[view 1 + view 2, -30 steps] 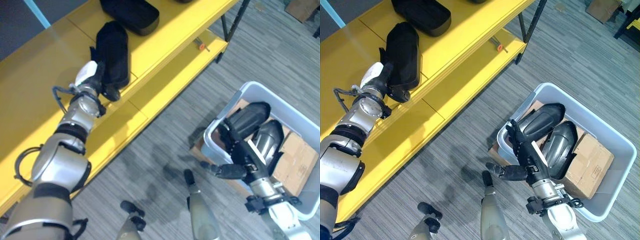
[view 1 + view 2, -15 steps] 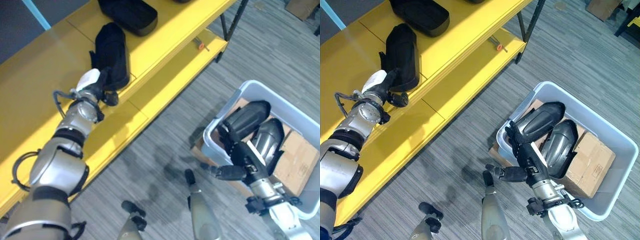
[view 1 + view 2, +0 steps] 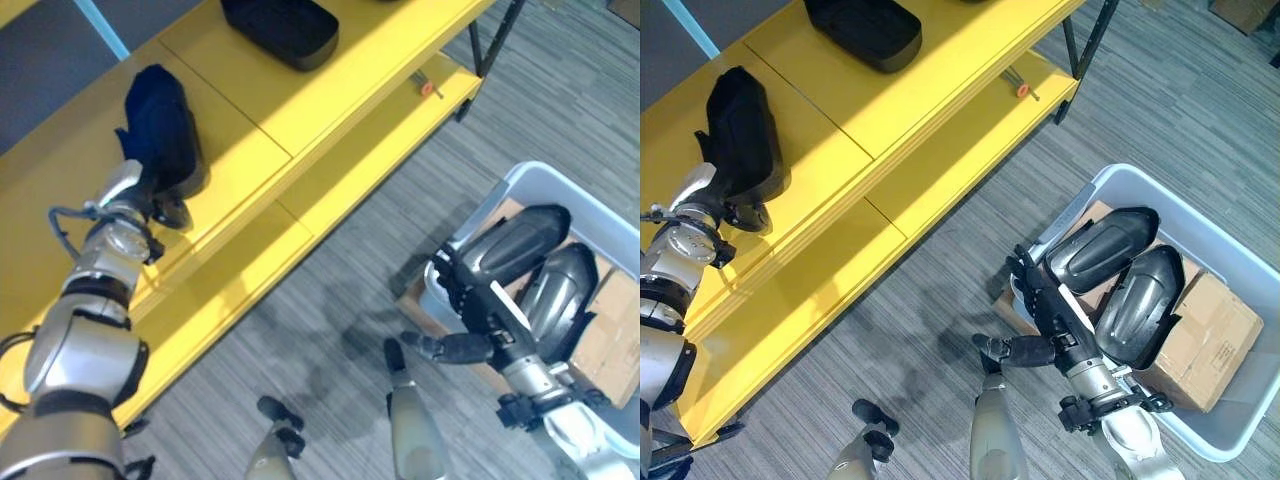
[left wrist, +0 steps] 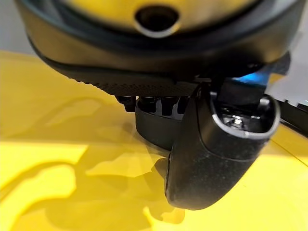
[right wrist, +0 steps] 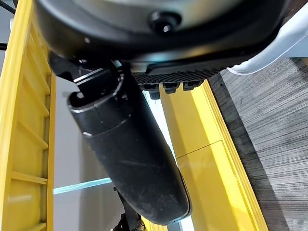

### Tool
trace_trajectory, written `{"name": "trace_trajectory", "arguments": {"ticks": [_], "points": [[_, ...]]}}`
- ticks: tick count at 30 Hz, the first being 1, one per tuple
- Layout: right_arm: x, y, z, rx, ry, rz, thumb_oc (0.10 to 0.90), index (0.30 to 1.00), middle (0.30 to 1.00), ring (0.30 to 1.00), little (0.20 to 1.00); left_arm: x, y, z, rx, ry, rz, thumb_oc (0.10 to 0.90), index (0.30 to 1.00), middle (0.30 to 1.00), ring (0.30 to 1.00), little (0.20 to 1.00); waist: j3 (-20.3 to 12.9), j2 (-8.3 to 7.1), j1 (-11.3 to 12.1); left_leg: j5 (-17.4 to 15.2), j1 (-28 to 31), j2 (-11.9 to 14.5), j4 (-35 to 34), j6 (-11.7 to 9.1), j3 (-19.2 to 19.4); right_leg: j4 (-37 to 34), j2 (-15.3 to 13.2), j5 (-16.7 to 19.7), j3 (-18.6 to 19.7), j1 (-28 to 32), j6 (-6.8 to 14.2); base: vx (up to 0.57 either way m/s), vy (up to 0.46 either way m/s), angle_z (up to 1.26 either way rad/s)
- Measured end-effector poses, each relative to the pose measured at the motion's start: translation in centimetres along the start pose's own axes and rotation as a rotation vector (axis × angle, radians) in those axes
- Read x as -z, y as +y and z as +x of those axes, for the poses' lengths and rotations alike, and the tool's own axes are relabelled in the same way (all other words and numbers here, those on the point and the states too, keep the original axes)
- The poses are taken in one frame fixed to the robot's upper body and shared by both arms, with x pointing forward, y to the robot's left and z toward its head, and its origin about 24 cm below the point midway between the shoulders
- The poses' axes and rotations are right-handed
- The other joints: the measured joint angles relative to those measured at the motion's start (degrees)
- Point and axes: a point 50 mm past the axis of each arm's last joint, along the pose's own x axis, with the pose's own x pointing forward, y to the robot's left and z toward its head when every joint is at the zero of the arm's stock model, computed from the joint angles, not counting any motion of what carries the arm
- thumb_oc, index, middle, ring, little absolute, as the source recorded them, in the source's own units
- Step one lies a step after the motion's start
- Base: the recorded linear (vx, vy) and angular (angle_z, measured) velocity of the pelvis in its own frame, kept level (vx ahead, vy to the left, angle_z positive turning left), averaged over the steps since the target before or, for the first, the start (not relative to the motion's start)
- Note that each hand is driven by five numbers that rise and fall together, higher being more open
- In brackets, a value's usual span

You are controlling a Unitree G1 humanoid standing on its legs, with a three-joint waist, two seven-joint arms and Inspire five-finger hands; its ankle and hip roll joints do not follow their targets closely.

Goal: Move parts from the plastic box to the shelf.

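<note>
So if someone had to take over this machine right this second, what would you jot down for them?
Left hand: fingers hidden against the black moulded part lying on the top board of the yellow shelf; grasp unclear.
Right hand: open, straight fingers over the near rim of the grey plastic box on the floor, holding nothing.
Done: two black parts on the shelf, the second, a flat black case-like part, further along.
Left: two glossy dark curved parts in the box, lying on brown cardboard.

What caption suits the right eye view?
Left robot hand beside a black part on the yellow shelf; two parts remain in the plastic box.
</note>
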Motion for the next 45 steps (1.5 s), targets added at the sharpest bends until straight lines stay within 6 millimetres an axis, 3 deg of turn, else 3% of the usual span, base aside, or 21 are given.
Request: {"name": "trace_trajectory", "arguments": {"ticks": [10, 14, 16, 21, 33, 45], "points": [[0.0, 0.0, 0.1, -0.005, 0.004, -0.004, 0.900, 1.000, 1.000, 1.000, 1.000, -0.2, 0.5, 0.1, -0.047, 0.011, -0.108, 0.900, 1.000, 1.000, 1.000, 1.000, 1.24, -0.28, 0.84, -0.04, 0.26, -0.11, -0.02, -0.03, -0.08, 0.38, -0.16, -0.41, -0.13, 0.16, 0.05, 0.00, 0.001, 0.01], [0.1, 0.0, 0.0, -0.007, 0.010, -0.004, 0.900, 1.000, 1.000, 1.000, 1.000, -1.2, 0.7, 0.3, -0.074, 0.004, -0.145, 0.900, 1.000, 1.000, 1.000, 1.000, 1.62, -0.86, 1.10, -0.08, 0.25, -0.20, 0.04, -0.05, -0.38, 0.99, -0.32, -0.77, -0.31, 0.16, 0.04, 0.00, 0.002, 0.04], [0.1, 0.0, 0.0, -0.004, 0.015, -0.003, 0.900, 1.000, 1.000, 1.000, 1.000, -2.8, -0.3, 0.5, -0.101, 0.000, -0.236, 0.900, 1.000, 1.000, 1.000, 1.000, 1.76, -1.11, 1.12, -0.17, 0.25, -0.46, 0.12, -0.05, -0.84, 1.56, -0.66, -1.28, -0.56, 0.26, -0.09, 0.00, -0.001, 0.11], [-0.1, 0.0, 0.1, -0.004, 0.005, -0.006, 0.900, 1.000, 1.000, 1.000, 1.000, -3.8, -0.9, 0.5, -0.138, 0.001, -0.347, 0.900, 1.000, 1.000, 1.000, 1.000, 2.17, -1.83, 1.04, -0.61, 0.16, -0.88, 0.18, -0.06, -0.91, 2.06, -1.33, -1.65, -0.44, 0.10, 0.38, 0.01, -0.003, 0.04], [-0.1, 0.0, 0.1, 0.006, 0.005, -0.014, 0.900, 1.000, 1.000, 1.000, 1.000, -4.3, -0.8, 0.5, -0.197, 0.035, -0.574, 0.900, 1.000, 1.000, 1.000, 1.000, 2.10, -2.31, 0.82, -0.57, 0.42, -0.91, 0.45, 0.29, -0.75, 2.39, -1.16, -1.65, -0.32, 0.16, 0.50, 0.00, 0.000, 0.00], [-0.1, -0.1, 0.1, 0.006, 0.006, -0.015, 0.900, 1.000, 1.000, 1.000, 1.000, -4.9, -0.9, 0.6, -0.185, 0.011, -0.519, 0.900, 1.000, 1.000, 1.000, 1.000, 1.75, -3.00, 0.80, -0.84, 0.39, -0.78, 1.35, 0.41, -0.86, 2.95, -1.20, -1.65, 0.07, 0.21, 0.49, 0.00, 0.000, 0.00]]}}
